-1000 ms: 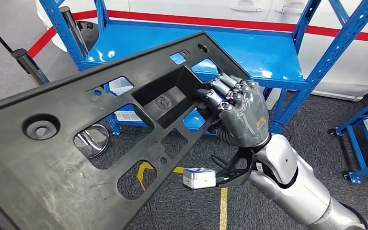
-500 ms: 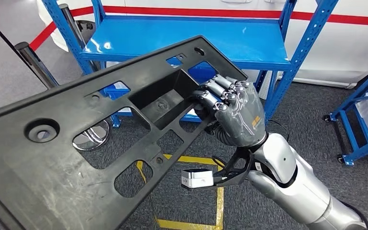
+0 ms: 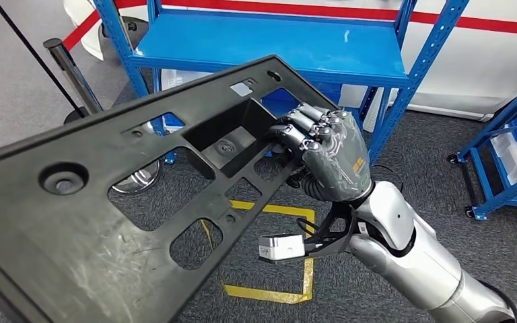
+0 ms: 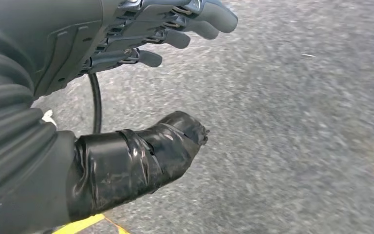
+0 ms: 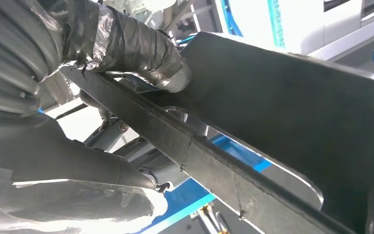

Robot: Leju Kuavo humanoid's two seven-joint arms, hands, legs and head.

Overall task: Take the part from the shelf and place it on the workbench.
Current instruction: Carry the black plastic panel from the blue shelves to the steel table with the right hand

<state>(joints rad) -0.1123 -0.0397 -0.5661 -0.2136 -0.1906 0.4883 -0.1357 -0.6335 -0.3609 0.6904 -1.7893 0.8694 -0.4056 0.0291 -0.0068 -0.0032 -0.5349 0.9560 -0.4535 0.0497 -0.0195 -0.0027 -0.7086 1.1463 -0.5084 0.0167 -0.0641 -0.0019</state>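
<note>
A large flat black plastic part (image 3: pixel 108 222) with several cut-outs and a sunken pocket fills the left of the head view, tilted and held off the ground. My right hand (image 3: pixel 330 158) grips its right edge beside the pocket, fingers curled over the rim. In the right wrist view the taped thumb (image 5: pixel 131 46) presses on the part's edge (image 5: pixel 297 112). My left hand (image 4: pixel 78 48) hangs over grey carpet with its fingers apart from the taped thumb (image 4: pixel 141 156) and nothing in it.
A blue shelf (image 3: pixel 269 47) with a bare top stands straight ahead behind the part. Another blue rack (image 3: pixel 505 155) on wheels is at the right. A black stanchion post (image 3: pixel 67 70) stands at the left. Yellow floor tape (image 3: pixel 289 289) marks a square below my right arm.
The whole view has shifted, so the camera moved: the shelf sits a little farther off and more of the yellow square shows. The right hand's grip on the part is unchanged.
</note>
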